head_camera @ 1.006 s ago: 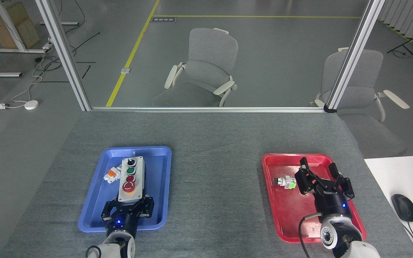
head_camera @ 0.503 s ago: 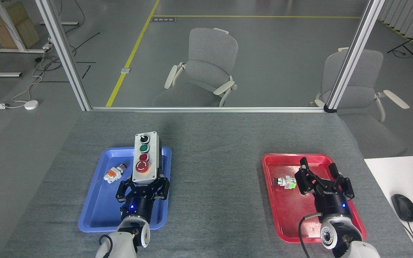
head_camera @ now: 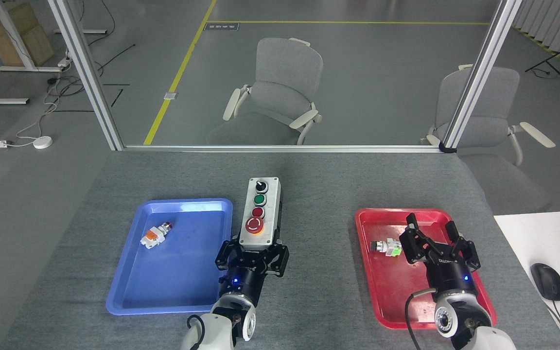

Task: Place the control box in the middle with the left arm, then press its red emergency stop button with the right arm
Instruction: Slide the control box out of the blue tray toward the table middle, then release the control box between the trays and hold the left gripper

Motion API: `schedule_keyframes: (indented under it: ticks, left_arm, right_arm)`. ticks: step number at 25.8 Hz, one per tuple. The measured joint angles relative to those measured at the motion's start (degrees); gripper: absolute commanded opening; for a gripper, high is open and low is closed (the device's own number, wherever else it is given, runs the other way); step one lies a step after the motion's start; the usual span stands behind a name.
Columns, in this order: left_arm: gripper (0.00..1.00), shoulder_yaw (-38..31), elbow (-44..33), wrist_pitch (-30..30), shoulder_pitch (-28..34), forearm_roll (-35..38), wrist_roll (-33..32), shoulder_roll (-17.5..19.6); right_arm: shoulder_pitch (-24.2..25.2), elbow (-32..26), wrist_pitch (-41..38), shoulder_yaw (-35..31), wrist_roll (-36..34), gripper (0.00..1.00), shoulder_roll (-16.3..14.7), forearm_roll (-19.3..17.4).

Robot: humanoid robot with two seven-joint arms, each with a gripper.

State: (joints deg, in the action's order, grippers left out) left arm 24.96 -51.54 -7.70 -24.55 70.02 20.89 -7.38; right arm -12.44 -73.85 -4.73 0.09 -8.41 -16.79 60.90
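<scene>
Control box [head_camera: 262, 210] near end hidden by left pincer [head_camera: 252, 254] (probably clamped).

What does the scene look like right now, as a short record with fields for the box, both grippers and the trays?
control box: held above the grey table, between the two trays
emergency stop button: faces up, unpressed
left gripper: shut on the box's near end
right gripper: open, over the red tray
blue tray: holds a white-and-orange switch part
red tray: holds a green-and-silver switch part
</scene>
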Motion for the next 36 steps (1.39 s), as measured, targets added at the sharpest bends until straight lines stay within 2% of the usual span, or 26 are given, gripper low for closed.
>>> schedule_keyframes:
  ticks: [9, 16, 27, 36]
  left_arm:
    - [0.26, 8.1, -0.1, -2.1, -0.1, -0.1, -2.1, -0.6]
    - [0.26, 12.7, 1.8, 2.2, -1.5, -0.4, -2.4, -0.6]
    - [0.26, 13.7, 7.3, 6.3, -2.5, -0.9, -1.8, -0.6]
    - [0.27, 13.0, 11.4, 7.1, -3.3, -1.2, -1.6, -0.6]
  right_arm:
    - [-0.6, 0.0, -0.4, -1.8, 0.2, 1.0, -0.3, -0.2]
    - [-2.0, 0.6, -0.5, -1.9, 0.3, 1.0, -0.7, -0.2]
    - [-2.3, 0.6, 0.0, -1.8, 0.8, 1.0, -0.9, -0.3]
    - [-2.6, 0.7, -0.1, -1.8, 0.9, 1.0, -1.2, -1.3]
